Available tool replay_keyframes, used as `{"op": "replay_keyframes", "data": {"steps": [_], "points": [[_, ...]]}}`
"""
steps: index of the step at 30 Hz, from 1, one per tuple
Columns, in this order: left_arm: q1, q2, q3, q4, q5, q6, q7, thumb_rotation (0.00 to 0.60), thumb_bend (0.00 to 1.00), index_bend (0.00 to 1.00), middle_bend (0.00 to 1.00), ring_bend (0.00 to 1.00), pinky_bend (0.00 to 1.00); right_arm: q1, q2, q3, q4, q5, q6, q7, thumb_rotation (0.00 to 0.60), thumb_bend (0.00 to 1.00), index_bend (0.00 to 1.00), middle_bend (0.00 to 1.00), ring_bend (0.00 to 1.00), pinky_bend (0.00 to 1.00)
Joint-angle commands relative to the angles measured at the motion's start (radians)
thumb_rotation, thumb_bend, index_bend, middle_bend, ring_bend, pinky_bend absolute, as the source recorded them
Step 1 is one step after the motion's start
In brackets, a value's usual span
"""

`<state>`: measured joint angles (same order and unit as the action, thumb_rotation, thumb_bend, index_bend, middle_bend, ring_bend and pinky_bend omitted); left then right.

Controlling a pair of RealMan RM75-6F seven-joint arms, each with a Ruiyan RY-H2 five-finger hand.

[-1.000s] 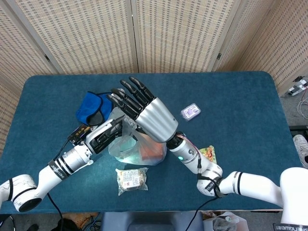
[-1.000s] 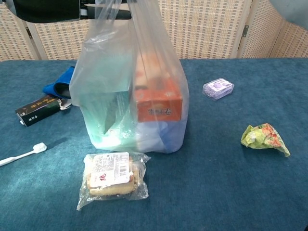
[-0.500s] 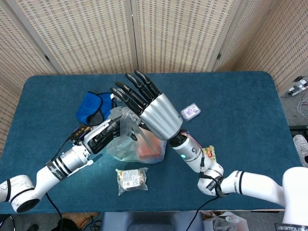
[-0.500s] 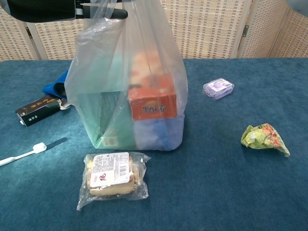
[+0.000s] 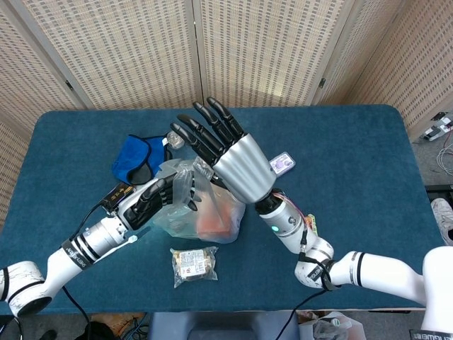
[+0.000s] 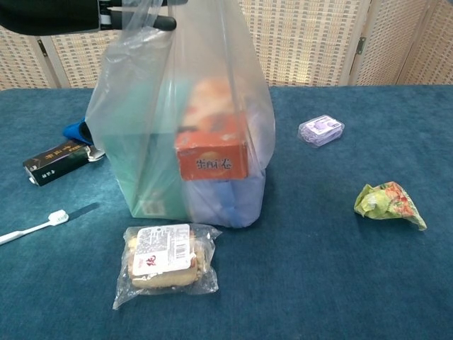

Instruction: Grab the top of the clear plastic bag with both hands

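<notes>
The clear plastic bag [image 5: 205, 212] [image 6: 191, 106] stands on the blue table with an orange box [image 6: 211, 154] and green and blue packs inside. My left hand [image 5: 152, 200] [image 6: 49, 14] grips the bag's top at its left side. My right hand [image 5: 233, 159] hovers over the bag's right side, back toward the head camera, fingers stretched out and apart. Its palm and thumb are hidden, so I cannot tell whether it holds the plastic. In the chest view the bag's right edge runs taut up out of frame.
A wrapped snack [image 5: 192, 263] [image 6: 166, 258] lies just in front of the bag. To the left are a blue cloth [image 5: 134, 157], a black box [image 6: 56, 161] and a toothbrush [image 6: 32, 227]. A purple case [image 6: 320, 129] and a crumpled wrapper [image 6: 389, 202] lie to the right.
My right hand has risen and shifted right over the bag. The bag's top is pulled higher, and the orange box inside has slid left. My left hand keeps its grip.
</notes>
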<state>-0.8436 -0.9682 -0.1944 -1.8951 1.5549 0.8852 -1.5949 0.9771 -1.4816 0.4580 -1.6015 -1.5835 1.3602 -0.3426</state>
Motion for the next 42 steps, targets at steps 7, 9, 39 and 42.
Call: {"op": "replay_keyframes", "data": {"steps": [7, 9, 39, 42], "points": [[0.017, 0.016, 0.006, -0.006, -0.022, 0.011, 0.019, 0.077, 0.25, 0.19, 0.28, 0.31, 0.34, -0.011, 0.025, -0.009, -0.019, 0.000, 0.006, -0.008, 0.600, 0.27, 0.01, 0.17, 0.04, 0.09], [0.018, 0.017, 0.007, -0.009, -0.014, 0.013, 0.002, 0.077, 0.25, 0.19, 0.28, 0.31, 0.34, -0.009, 0.025, -0.009, -0.018, 0.006, 0.002, -0.004, 0.600, 0.27, 0.01, 0.17, 0.04, 0.09], [-0.040, -0.048, -0.008, 0.061, -0.021, 0.045, -0.019, 0.016, 0.25, 0.22, 0.28, 0.31, 0.33, 0.022, 0.012, -0.013, -0.032, 0.027, -0.011, -0.018, 0.600, 0.27, 0.01, 0.17, 0.04, 0.09], [-0.029, -0.044, -0.003, 0.061, -0.028, 0.050, -0.003, 0.001, 0.25, 0.22, 0.28, 0.31, 0.32, 0.021, 0.014, -0.016, -0.033, 0.025, -0.011, -0.018, 0.600, 0.27, 0.01, 0.17, 0.04, 0.09]]}}
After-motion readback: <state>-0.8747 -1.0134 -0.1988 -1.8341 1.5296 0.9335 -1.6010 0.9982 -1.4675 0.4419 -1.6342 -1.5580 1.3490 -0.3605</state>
